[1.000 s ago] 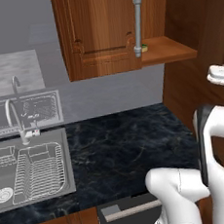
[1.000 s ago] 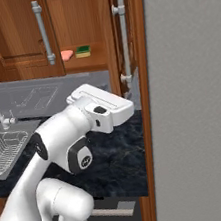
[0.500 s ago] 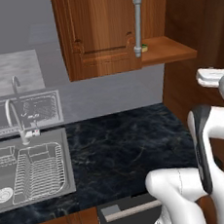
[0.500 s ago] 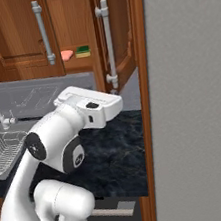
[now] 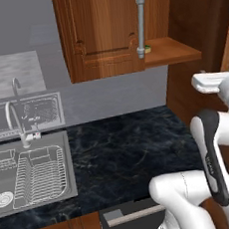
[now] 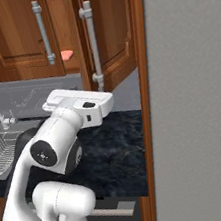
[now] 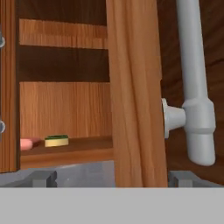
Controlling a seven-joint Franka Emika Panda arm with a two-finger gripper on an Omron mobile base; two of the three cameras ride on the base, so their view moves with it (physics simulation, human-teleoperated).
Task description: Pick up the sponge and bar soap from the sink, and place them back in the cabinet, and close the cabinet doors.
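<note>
Swinging inward over the last second, the right-hand door of the cabinet doors (image 6: 102, 38) went from nearly edge-on against the wall to a half-closed angle, and its long silver handle (image 6: 92, 44) slid left across the right base view until it covered the spot where you could earlier see the sponge. Your arm moved with it: the white hand drew left and down, away from the wall side.

Reading left to right at that moment, the sink (image 5: 29, 168) sat at the far left with only its rack in it, so both items had already been put away. The left door (image 5: 102, 30) was closed, flush with the front of the cabinet (image 5: 172, 50). On the shelf, the bar soap (image 7: 27, 143) lay at the left and the sponge (image 7: 57, 140) just beside it on the right. Further right, the edge of the right door (image 7: 133, 92) stood close before the hand camera, with the handle's lower mount (image 7: 192, 118) beyond it.

The gripper (image 7: 111, 178) had its jaws spread wide with nothing between them, straddling the door edge without gripping.

What that meant for you: the placing was done, and the door-closing was under way but unfinished, with only the right door ajar.
</note>
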